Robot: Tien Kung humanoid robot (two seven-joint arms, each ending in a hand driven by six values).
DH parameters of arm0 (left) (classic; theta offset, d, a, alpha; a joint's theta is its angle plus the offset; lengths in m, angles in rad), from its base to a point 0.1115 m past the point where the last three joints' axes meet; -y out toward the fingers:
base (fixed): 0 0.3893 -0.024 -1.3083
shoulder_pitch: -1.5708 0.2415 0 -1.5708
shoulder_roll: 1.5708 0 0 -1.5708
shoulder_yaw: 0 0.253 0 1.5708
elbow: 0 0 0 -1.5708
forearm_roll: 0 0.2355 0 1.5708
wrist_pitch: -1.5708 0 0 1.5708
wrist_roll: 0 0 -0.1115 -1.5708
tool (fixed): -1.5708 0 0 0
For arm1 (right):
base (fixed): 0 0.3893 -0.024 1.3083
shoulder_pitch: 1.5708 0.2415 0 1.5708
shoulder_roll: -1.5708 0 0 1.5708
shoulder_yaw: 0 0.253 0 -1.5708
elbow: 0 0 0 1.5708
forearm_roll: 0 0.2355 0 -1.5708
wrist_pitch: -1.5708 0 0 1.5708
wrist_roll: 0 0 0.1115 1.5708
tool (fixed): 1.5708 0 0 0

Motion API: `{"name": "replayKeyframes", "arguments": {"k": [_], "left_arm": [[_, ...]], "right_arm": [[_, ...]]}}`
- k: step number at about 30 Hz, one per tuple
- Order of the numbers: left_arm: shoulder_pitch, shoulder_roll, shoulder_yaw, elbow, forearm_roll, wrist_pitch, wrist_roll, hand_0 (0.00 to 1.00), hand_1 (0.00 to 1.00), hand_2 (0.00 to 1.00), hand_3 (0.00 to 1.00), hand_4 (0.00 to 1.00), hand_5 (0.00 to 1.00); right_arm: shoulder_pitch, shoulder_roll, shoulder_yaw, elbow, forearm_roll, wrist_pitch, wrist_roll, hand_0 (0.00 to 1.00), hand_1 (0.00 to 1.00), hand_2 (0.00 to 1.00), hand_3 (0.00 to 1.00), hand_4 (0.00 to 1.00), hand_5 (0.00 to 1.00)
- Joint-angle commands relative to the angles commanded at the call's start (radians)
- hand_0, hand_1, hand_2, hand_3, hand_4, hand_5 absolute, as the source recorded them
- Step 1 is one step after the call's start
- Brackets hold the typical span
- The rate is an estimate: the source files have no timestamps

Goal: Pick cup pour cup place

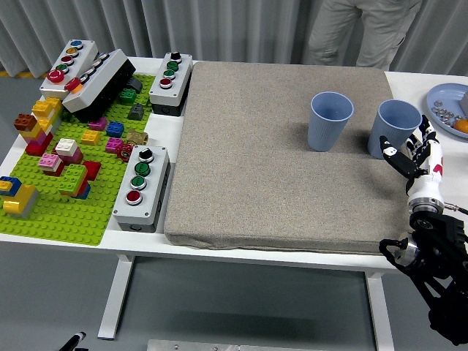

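Two blue paper cups stand upright on the grey mat (278, 161). The left cup (329, 121) is near the mat's right middle. The right cup (395, 126) stands at the mat's right edge. My right hand (414, 155), white with black fingers, comes up from the lower right and sits just right of and below the right cup. Its fingers are spread and hold nothing; the fingertips are close to the cup's side. Only a fingertip of my left hand shows, at the bottom left edge.
A green brick baseplate (62, 212) with several coloured bricks lies at the left, with grey button boxes (142, 186) beside it. A blue plate (446, 99) with small things is at the far right. A person (358, 29) stands behind the table.
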Motion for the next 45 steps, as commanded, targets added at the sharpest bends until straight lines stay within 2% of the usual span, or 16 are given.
{"name": "replayKeyframes", "arguments": {"k": [3,45], "left_arm": [[0.001,0.0,0.001,0.0,0.0,0.0,0.001,0.836,0.797,0.88,0.792,0.632,0.993],[-0.009,0.0,0.006,0.0,-0.001,-0.001,0.0,0.837,0.798,0.88,0.793,0.634,0.991]], "right_arm": [[0.003,0.004,-0.003,-0.005,0.003,0.0,0.0,0.937,0.893,0.998,0.965,0.836,0.178],[0.065,0.039,-0.006,-0.068,0.012,0.012,-0.003,0.94,0.89,0.998,0.96,0.836,0.184]]}}
